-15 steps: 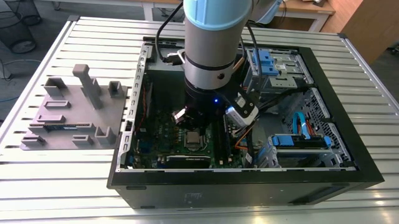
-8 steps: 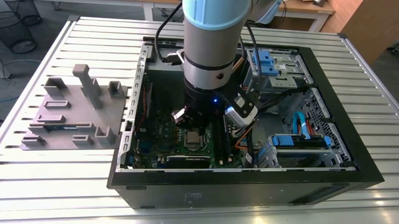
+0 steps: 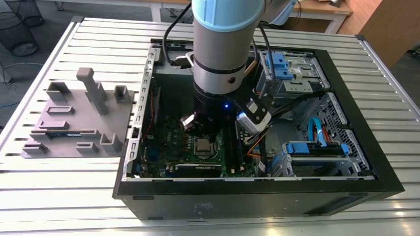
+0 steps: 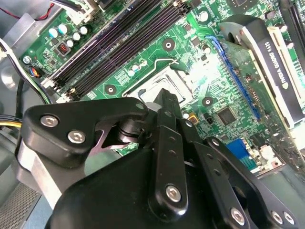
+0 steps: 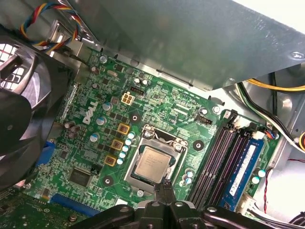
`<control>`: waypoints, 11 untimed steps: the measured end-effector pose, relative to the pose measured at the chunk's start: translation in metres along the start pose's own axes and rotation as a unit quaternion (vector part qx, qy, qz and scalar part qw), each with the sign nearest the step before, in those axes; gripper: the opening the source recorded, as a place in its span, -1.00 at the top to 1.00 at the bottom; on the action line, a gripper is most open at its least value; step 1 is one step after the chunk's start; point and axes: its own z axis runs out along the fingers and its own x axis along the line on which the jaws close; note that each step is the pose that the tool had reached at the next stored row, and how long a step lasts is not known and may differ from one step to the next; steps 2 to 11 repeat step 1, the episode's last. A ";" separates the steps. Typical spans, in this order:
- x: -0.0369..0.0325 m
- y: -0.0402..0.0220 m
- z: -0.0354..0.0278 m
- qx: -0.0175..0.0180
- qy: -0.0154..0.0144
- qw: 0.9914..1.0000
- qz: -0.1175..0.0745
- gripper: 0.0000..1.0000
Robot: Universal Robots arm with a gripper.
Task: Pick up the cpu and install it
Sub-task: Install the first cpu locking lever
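Cpu (image 5: 153, 163) seated in socket; gripper (image 5: 165, 187) just beside, empty

Even indoor light, dim case interior, glare on cpu (image 5: 151, 163)

white printed logo (image 5: 90, 112) on motherboard (image 5: 162, 112)

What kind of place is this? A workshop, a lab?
Probably a robotics lab or test workshop. An open computer case lies on a slatted metal workbench, a grey parts fixture sits beside it, and the gripper hangs over the cpu in its motherboard.
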 end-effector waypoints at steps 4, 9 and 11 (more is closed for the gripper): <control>0.0000 0.0000 0.0000 0.000 0.000 1.000 0.000 0.79; 0.0000 0.0000 0.0000 0.000 0.000 1.000 0.000 0.79; 0.0000 0.0000 0.0000 0.000 0.000 1.000 0.000 0.79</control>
